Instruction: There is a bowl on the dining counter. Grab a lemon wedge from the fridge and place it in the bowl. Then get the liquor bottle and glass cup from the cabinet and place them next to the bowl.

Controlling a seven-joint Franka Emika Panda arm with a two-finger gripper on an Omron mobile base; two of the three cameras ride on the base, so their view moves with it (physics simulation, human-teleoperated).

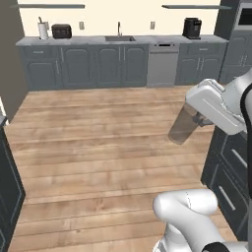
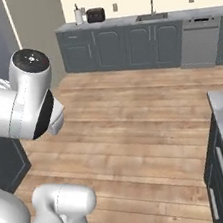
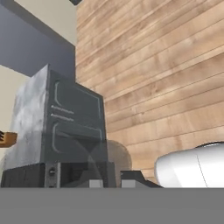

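The gripper (image 1: 198, 119) holds the glass cup (image 1: 184, 125) tilted above the wooden floor (image 1: 98, 147) — shut on it; beyond, dark grey base cabinets (image 1: 98, 66), a sink (image 1: 119, 38) and a dishwasher (image 1: 162, 64).

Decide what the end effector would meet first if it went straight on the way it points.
Shut on the translucent grey glass cup, the end effector probably meets the dark grey panelled base of the marble-topped dining counter first; depth is unclear, so the wooden floor might come sooner.
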